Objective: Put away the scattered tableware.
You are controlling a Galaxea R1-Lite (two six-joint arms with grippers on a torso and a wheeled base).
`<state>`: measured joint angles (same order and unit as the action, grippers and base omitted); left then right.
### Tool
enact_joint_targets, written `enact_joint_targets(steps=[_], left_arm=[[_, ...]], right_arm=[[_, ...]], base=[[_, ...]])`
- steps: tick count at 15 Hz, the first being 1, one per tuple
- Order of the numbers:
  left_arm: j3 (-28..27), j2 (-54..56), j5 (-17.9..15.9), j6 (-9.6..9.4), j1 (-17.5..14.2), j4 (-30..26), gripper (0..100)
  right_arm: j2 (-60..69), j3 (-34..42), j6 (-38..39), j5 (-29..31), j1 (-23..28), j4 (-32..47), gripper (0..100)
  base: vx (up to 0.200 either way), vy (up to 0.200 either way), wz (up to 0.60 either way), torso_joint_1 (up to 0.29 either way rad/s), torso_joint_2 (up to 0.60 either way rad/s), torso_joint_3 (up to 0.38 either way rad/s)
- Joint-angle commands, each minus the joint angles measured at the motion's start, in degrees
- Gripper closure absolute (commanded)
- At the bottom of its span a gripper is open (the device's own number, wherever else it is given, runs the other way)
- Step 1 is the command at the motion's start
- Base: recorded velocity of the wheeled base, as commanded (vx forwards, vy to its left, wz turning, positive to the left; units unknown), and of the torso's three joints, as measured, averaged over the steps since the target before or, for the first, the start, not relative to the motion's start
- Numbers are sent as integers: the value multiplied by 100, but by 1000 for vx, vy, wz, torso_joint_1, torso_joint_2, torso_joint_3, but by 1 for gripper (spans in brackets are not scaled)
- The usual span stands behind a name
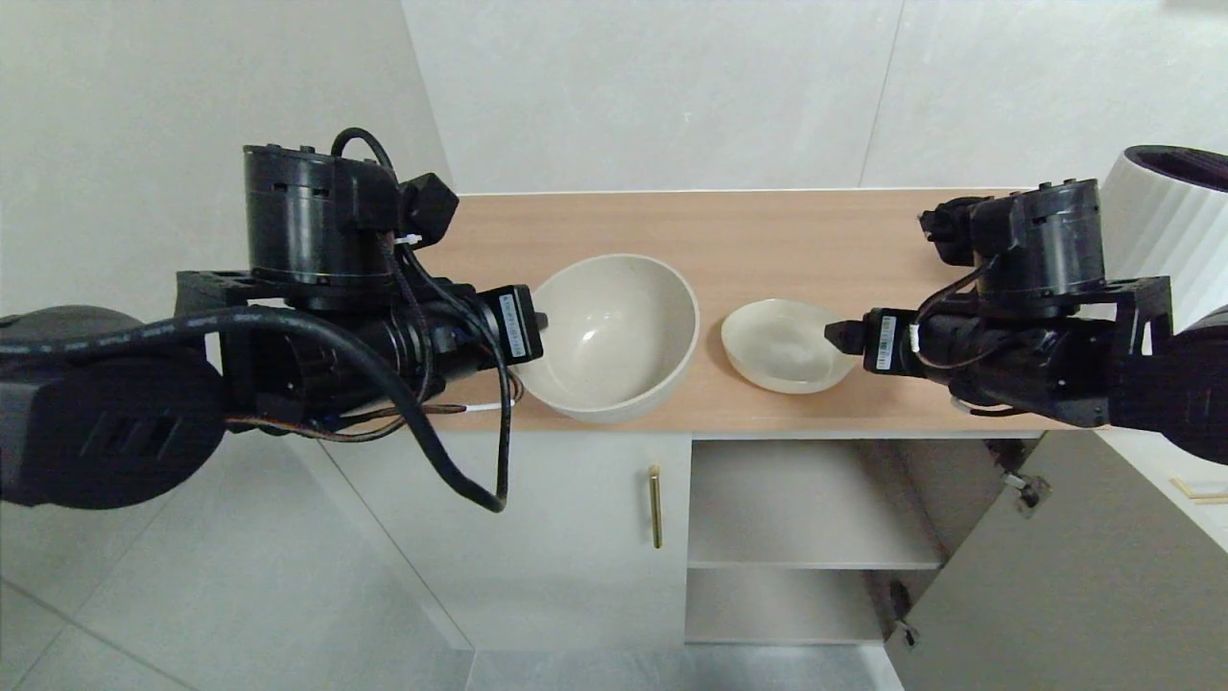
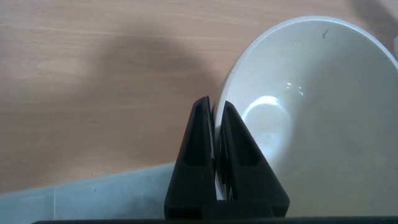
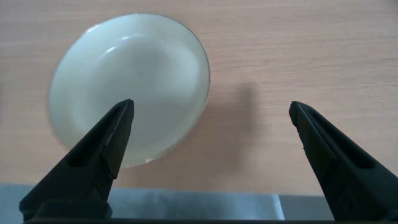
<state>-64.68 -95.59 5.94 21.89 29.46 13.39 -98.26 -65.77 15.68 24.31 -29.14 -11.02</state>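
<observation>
A large cream bowl (image 1: 614,336) is on the wooden counter (image 1: 767,230) near its front edge. My left gripper (image 1: 542,321) is shut on the bowl's left rim, one finger inside and one outside; the left wrist view shows the rim pinched between the gripper (image 2: 214,109) fingers, with the bowl (image 2: 323,112) beyond. A small shallow cream dish (image 1: 787,345) lies to the right of the bowl. My right gripper (image 1: 837,334) stands open at the dish's right edge. In the right wrist view the gripper (image 3: 211,104) spans the right part of the dish (image 3: 130,87) without touching it.
A white ribbed vessel (image 1: 1166,211) stands at the counter's right end. Below the counter, a cabinet (image 1: 806,499) stands open with bare shelves, its door (image 1: 1036,576) swung out to the right. The left door with a gold handle (image 1: 655,506) is closed.
</observation>
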Motion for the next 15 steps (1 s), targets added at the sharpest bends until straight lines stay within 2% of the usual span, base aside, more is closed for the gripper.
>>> enact_joint_targets(steps=[1,9,10,15], left_arm=[[35,163,-5,-1,-2,6,100],[44,198,-14,-1,-2,6,100],[44,207,-5,-1,24,-3,100],[35,242,-5,-1,33,6,100]], right_arm=[[-431,-94,85,100,4,-32,0],[-748,-367,366,180,92,-32,0],[-774,-384,375,171,92,-32,100],[-756,-384,480,136,92,-164,100]], base=[[0,0,0,0,0,0],[0,0,0,0,0,0],[0,0,0,0,0,0],[0,0,0,0,0,0]])
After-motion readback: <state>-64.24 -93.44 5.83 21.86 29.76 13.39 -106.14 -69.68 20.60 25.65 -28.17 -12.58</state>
